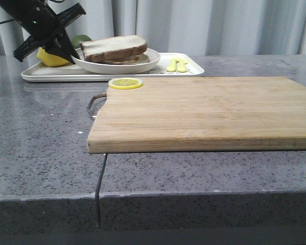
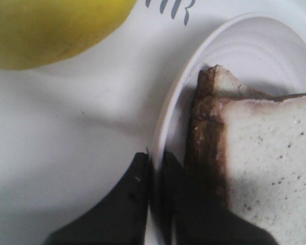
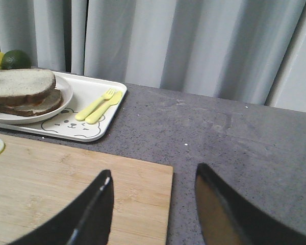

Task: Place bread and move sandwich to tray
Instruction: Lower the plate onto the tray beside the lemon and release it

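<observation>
The sandwich (image 1: 115, 48), two brown-crusted slices with a pale top face, lies on a round white plate (image 1: 153, 56). The plate rests on the white tray (image 1: 191, 70) at the back left. The egg is hidden, and no separate bread slice shows. My left gripper (image 1: 66, 51) is shut on the plate's left rim (image 2: 168, 117), one finger inside it beside the sandwich's crust (image 2: 206, 138), one outside over the tray (image 2: 66, 132). My right gripper (image 3: 153, 178) is open and empty, above the right end of the cutting board (image 3: 51, 184). The sandwich (image 3: 20, 89) and bear-printed tray (image 3: 92, 130) lie far from it.
A large wooden cutting board (image 1: 204, 112) fills the table's middle, a lemon slice (image 1: 125, 82) at its back left corner. A lemon (image 1: 51, 58) and a lime (image 1: 81, 39) sit on the tray's left end, yellow cutlery (image 1: 177, 65) on its right end. Grey curtains hang behind.
</observation>
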Robot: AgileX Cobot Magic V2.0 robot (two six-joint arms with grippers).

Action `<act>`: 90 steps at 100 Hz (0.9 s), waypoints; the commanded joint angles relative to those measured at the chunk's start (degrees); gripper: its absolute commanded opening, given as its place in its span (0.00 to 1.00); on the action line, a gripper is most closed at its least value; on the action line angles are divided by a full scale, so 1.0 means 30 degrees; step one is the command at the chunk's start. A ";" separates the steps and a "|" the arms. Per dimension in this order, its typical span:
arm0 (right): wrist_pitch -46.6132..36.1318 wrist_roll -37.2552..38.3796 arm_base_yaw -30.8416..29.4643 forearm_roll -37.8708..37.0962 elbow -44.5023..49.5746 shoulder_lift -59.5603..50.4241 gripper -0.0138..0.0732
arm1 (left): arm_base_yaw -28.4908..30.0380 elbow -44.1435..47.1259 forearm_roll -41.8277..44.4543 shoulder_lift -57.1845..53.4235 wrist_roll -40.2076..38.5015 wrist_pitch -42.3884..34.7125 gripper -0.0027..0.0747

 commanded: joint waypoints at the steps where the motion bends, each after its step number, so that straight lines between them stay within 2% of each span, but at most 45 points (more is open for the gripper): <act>1: -0.1490 -0.0007 -0.0103 0.0015 -0.0513 -0.0046 0.60 | -0.0174 -0.0760 -0.0966 -0.1380 -0.0312 -0.1090 0.01; 72: -0.1490 -0.0007 -0.0103 0.0015 -0.0513 -0.0046 0.60 | -0.0174 -0.0760 -0.0024 -0.1380 -0.0779 -0.0892 0.02; 79: -0.1490 -0.0007 -0.0103 0.0015 -0.0513 -0.0046 0.60 | -0.0174 -0.0760 -0.0030 -0.1380 -0.0740 -0.0892 0.04; 90: -0.1490 -0.0007 -0.0103 0.0015 -0.0513 -0.0046 0.60 | -0.0174 -0.0794 -0.0030 -0.1380 -0.0740 -0.0892 0.15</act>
